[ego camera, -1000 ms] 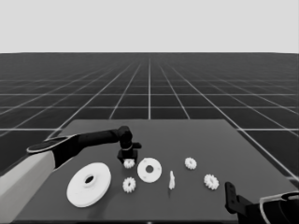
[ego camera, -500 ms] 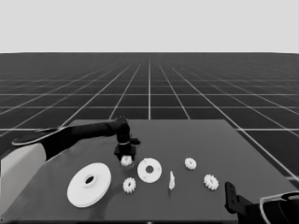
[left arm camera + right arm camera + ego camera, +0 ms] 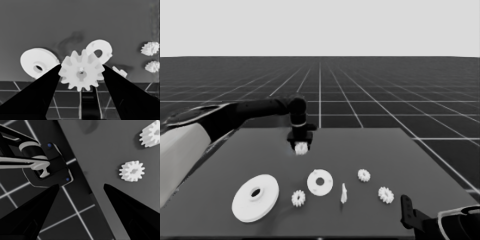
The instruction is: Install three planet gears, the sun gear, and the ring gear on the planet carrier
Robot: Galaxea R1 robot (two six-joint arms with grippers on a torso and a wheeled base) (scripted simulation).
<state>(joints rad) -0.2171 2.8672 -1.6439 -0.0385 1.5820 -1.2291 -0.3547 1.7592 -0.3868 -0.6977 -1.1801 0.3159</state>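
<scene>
gripped between the two pointed black fingers of the left tool [image 3: 81,72], a small white toothed gear [image 3: 81,73] is seen face-on in the left wrist view, its blunt teeth and small centre bore plain; in the head view it is held above the far middle of the dark matte surface [image 3: 420,165]. nearer the front, the smaller round part [image 3: 320,182], a flat white ring with a round hole, is laid flat, with the larger round part [image 3: 255,197], a wide disc with a raised hub, to its left. a gear [image 3: 298,198] is found between them, just in front. a thin white piece [image 3: 343,193] is set beside the smaller part's right, and two more gears [image 3: 363,175] [image 3: 386,194] lie further right. the right tool [image 3: 81,187] is parked over the surface's near right corner, its fingers spread apart with nothing between them.
</scene>
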